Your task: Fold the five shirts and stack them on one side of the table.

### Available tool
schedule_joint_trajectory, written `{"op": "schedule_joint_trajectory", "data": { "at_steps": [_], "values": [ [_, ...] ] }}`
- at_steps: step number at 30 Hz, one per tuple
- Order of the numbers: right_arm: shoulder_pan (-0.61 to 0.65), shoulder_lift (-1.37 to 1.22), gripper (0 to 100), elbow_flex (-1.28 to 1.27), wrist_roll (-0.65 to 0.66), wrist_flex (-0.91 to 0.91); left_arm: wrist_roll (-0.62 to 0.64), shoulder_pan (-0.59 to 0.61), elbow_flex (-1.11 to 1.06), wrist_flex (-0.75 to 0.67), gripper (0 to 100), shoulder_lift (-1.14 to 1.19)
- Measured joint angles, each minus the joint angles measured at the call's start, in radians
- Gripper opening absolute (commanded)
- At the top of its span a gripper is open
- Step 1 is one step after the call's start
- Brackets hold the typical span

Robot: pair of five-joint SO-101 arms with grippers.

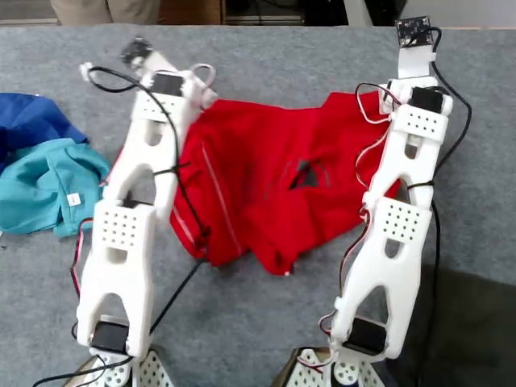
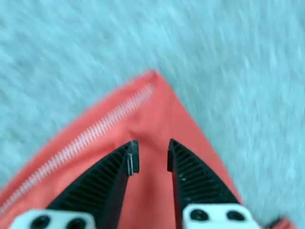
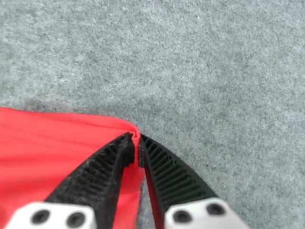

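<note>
A red shirt [image 1: 266,185] lies crumpled in the middle of the grey table [image 1: 266,322]. My left gripper [image 2: 151,156] hangs over the shirt's far left corner [image 2: 152,109], beside a white stitched seam, open with a narrow gap between its fingers. In the high view that gripper [image 1: 203,90] sits at the shirt's upper left. My right gripper [image 3: 138,145] is shut on the red shirt's [image 3: 57,148] edge at its far right corner. The right arm [image 1: 411,137] stretches along the shirt's right side.
A teal shirt [image 1: 44,185] and a blue shirt [image 1: 28,121] lie bunched at the table's left edge. A dark patch [image 1: 476,322] covers the near right corner. Bare grey felt lies beyond both corners of the red shirt.
</note>
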State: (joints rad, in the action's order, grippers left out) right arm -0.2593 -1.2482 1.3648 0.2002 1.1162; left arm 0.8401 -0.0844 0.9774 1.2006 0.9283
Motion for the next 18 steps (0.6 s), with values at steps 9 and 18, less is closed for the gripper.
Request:
{"op": "schedule_joint_trajectory", "data": {
  "at_steps": [9,18],
  "values": [
    [0.000,0.000,0.5,0.000,0.000,0.000,0.089,-0.012,0.137,0.000,13,0.114],
    [0.000,0.000,0.5,0.000,0.000,0.000,0.110,-0.021,0.207,0.000,13,0.196]
  ]
}}
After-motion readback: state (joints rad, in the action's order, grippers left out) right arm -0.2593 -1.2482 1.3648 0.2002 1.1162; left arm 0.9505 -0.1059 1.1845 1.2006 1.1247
